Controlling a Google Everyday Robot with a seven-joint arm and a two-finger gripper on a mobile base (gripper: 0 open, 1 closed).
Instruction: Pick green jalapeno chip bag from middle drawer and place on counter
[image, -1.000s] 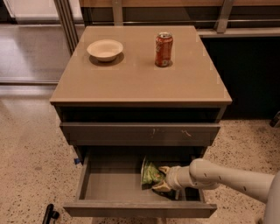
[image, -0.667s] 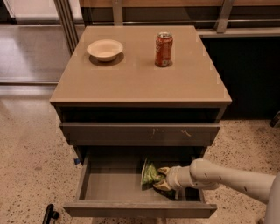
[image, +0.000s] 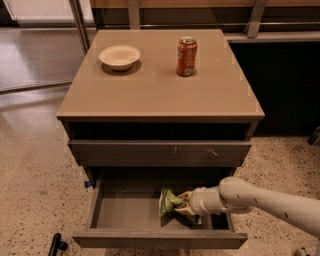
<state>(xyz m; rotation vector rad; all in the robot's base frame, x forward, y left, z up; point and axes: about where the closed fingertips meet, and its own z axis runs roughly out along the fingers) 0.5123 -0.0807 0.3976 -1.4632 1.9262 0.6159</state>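
Note:
The green jalapeno chip bag lies crumpled in the right half of the open middle drawer, which is pulled out below the cabinet. My gripper reaches into the drawer from the right on a pale arm. Its tip is against the bag's right side, low inside the drawer. The tan counter is the cabinet's top, above the drawer.
An orange-red soda can stands at the counter's back right and a cream bowl at its back left. A closed gray drawer front with pale scuffs sits just above the open drawer. Speckled floor surrounds the cabinet.

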